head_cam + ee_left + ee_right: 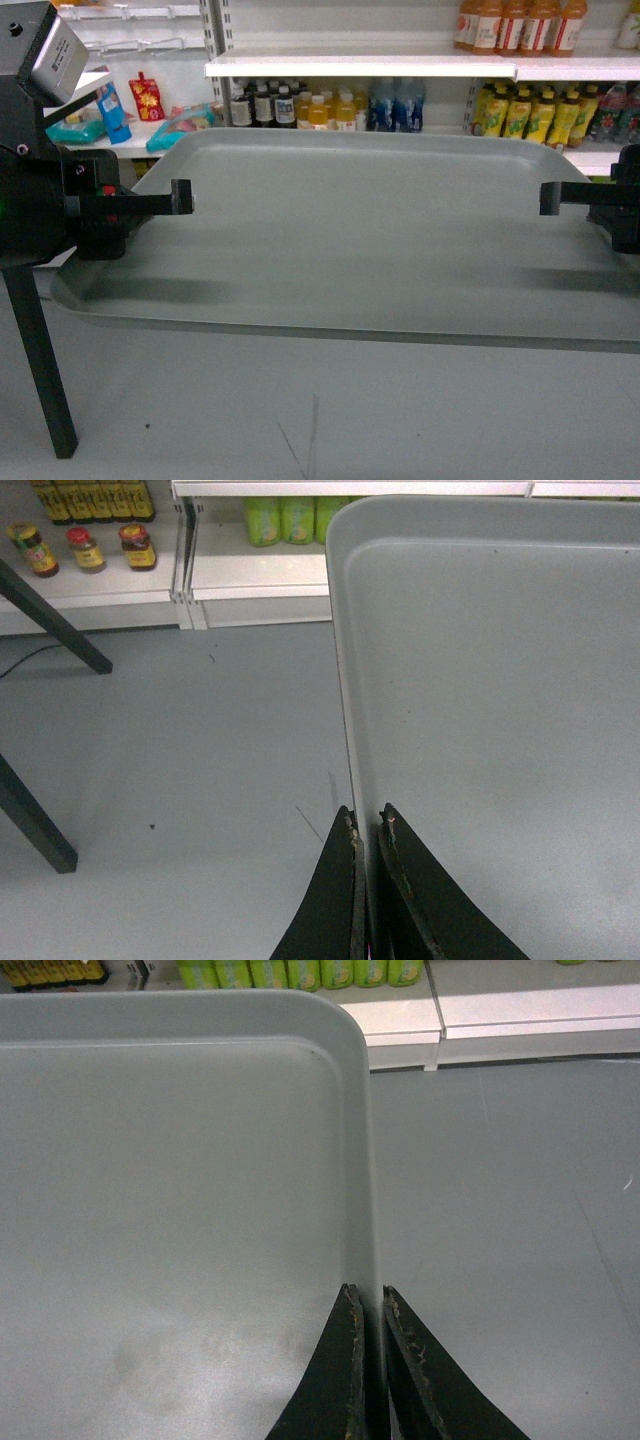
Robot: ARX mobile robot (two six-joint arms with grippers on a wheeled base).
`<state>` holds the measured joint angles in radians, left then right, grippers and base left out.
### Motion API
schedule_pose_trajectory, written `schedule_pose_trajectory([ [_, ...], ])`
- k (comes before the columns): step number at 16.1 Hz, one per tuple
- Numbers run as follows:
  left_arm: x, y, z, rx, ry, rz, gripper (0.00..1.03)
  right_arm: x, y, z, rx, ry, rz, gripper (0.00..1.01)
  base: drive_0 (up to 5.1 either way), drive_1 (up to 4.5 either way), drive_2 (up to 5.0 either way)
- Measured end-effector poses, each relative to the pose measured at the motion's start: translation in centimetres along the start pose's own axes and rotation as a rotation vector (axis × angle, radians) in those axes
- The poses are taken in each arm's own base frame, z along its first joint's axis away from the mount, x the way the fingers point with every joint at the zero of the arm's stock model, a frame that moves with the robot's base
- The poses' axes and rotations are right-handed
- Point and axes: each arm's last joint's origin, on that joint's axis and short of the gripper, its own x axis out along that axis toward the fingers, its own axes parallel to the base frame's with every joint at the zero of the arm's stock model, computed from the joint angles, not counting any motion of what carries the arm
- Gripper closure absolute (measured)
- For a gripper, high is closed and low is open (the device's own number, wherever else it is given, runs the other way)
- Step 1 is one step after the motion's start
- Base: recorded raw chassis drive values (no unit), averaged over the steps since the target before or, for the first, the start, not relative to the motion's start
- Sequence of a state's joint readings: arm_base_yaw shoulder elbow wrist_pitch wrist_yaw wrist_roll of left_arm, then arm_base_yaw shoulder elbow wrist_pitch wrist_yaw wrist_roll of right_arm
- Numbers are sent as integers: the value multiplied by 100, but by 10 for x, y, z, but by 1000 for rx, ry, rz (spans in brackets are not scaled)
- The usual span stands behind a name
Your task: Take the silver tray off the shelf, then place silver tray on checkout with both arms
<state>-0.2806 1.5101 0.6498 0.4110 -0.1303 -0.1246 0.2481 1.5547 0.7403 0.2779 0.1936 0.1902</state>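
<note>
Left gripper point(366, 825) jaws are clamped on the left rim of the silver tray point(370, 230); right gripper point(366, 1300) jaws are clamped on its right rim. The tray is held level in the air above grey floor point(180, 740), stocked store shelves point(400, 66) behind.

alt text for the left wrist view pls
The left gripper pinches the left rim of a large matte grey-silver metal tray, held in the air above a grey floor. Beyond stand white shelves with green bottles and small jars.
</note>
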Motion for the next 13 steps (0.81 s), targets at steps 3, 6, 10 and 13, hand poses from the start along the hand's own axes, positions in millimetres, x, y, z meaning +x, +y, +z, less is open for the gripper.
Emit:
schedule_pose_trajectory([
  [3,0,1,0,0,2,2,100,0,0,0,0,-2,1,99,16,-401,432],
  [6,0,1,-1,0,6,4,100,0,0,0,0,2,0,99,-3,-420,413],
  [10,0,1,0,-1,4,4,100,0,0,0,0,-1,1,99,-2,-418,415],
  [13,0,0,0,0,3,1,100,0,0,0,0,1,1,99,8,-409,425],
])
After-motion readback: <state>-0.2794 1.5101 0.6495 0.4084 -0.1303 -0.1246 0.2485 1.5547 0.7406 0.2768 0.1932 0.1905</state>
